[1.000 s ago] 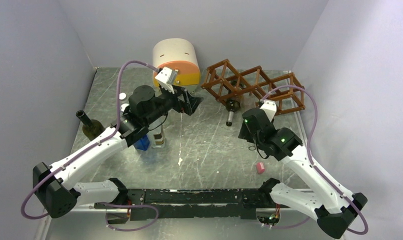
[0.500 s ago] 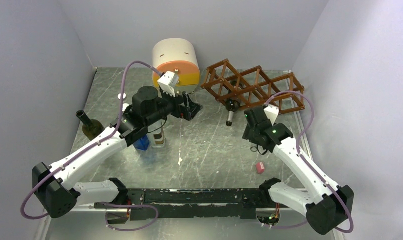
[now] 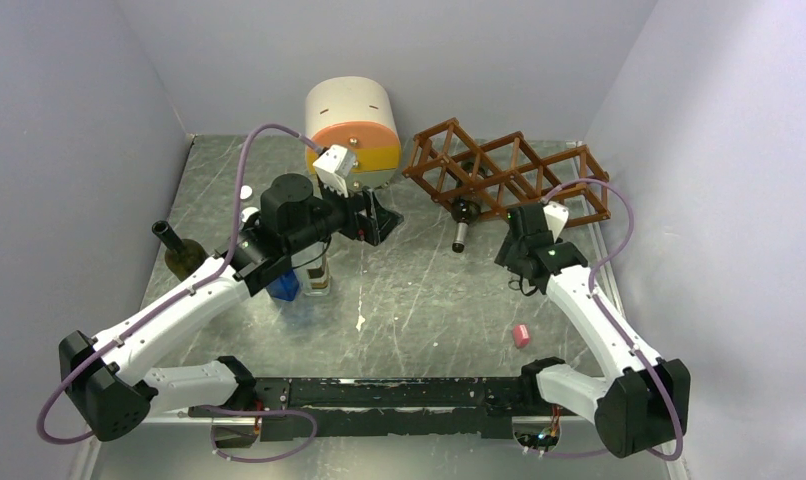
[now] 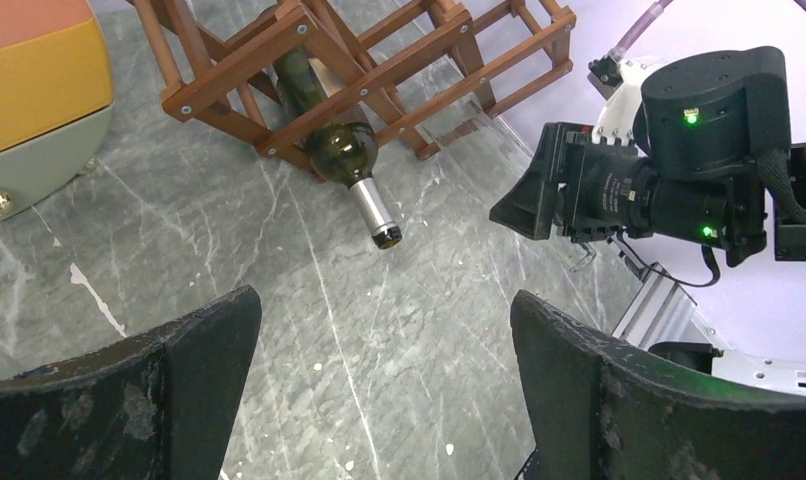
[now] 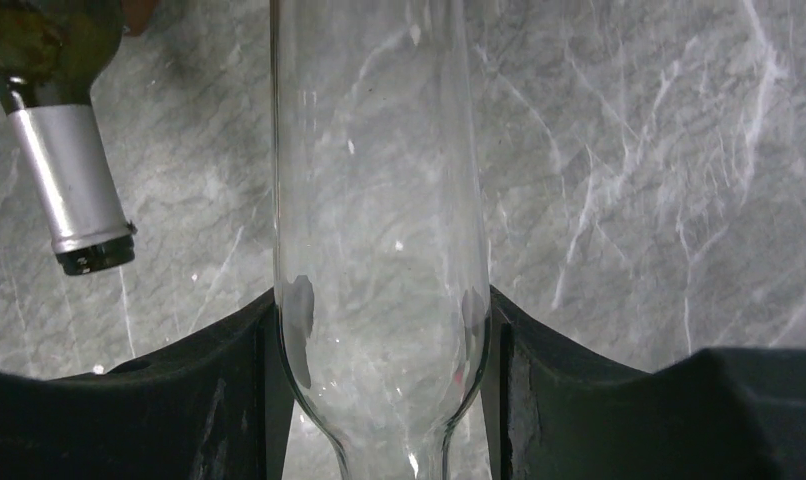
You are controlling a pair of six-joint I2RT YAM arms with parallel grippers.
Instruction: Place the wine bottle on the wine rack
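Note:
A clear glass wine bottle (image 5: 379,200) stands between the fingers of my right gripper (image 5: 379,310), which is shut on its body just above the shoulder. That gripper (image 3: 514,222) hovers right in front of the reddish-brown wine rack (image 3: 509,172); the clear bottle cannot be made out in the top view. A dark green bottle (image 4: 339,150) lies in a low cell of the rack (image 4: 379,70), its silver-foiled neck (image 5: 69,190) poking out over the table. My left gripper (image 4: 384,310) is open and holds nothing, above the table left of the rack.
A cream-and-orange cabinet (image 3: 354,130) stands at the back, left of the rack. Another dark bottle (image 3: 179,250) stands at the left, with a blue object (image 3: 284,285) and a small bottle (image 3: 319,275) under the left arm. A pink block (image 3: 521,335) lies near the front right.
My right arm has carried the clear bottle back and to the right, closer to the rack. The left arm has barely shifted.

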